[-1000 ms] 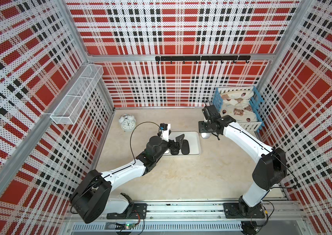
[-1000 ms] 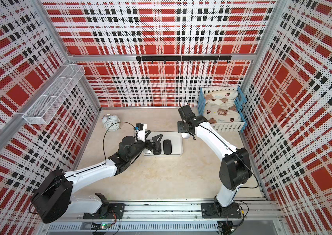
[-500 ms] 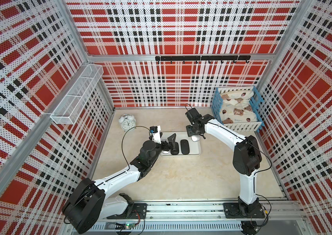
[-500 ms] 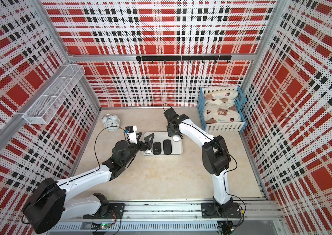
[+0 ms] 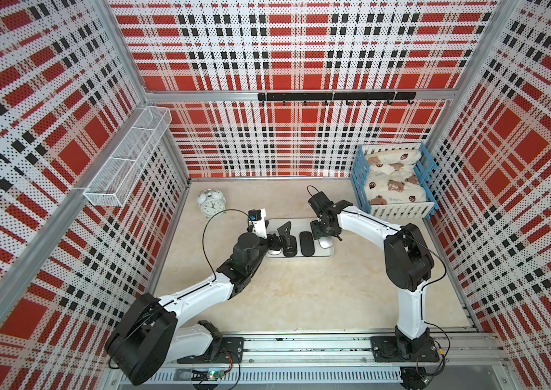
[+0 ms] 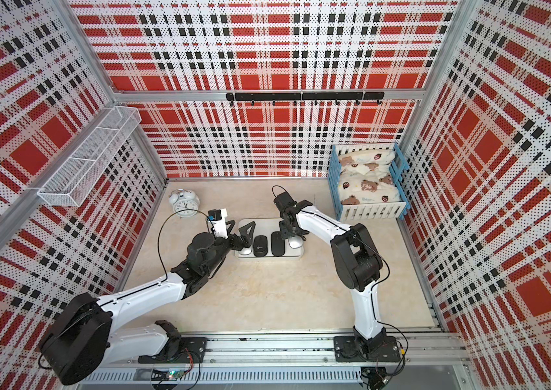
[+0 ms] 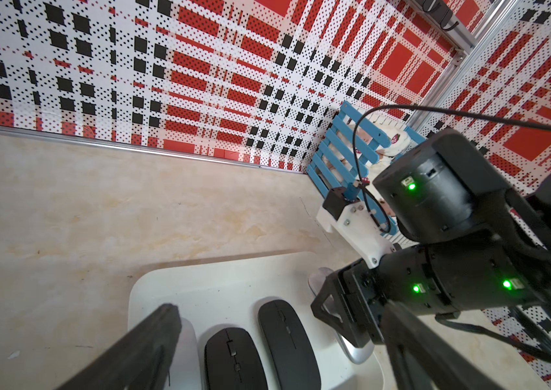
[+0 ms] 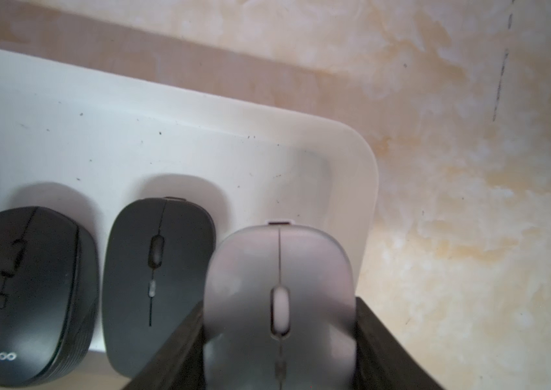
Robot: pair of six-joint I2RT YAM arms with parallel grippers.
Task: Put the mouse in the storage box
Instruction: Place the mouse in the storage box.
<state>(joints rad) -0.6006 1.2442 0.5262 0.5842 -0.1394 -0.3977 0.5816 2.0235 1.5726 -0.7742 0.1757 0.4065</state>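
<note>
While over storage box [image 8: 199, 135], mouse [image 8: 279, 297] between right fingers [image 8: 385, 354]

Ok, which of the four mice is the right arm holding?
The silver mouse at the row's end nearest the blue crate, clamped between the right jaws. The two black mice and the other silver one lie unheld.

Left end effector [image 6: 238, 232] and right end effector [image 5: 324, 233] are crowding the shallow white plastic tray [image 5: 301, 256]; nearer beige tabletop [image 5: 301, 297] is lying open.
</note>
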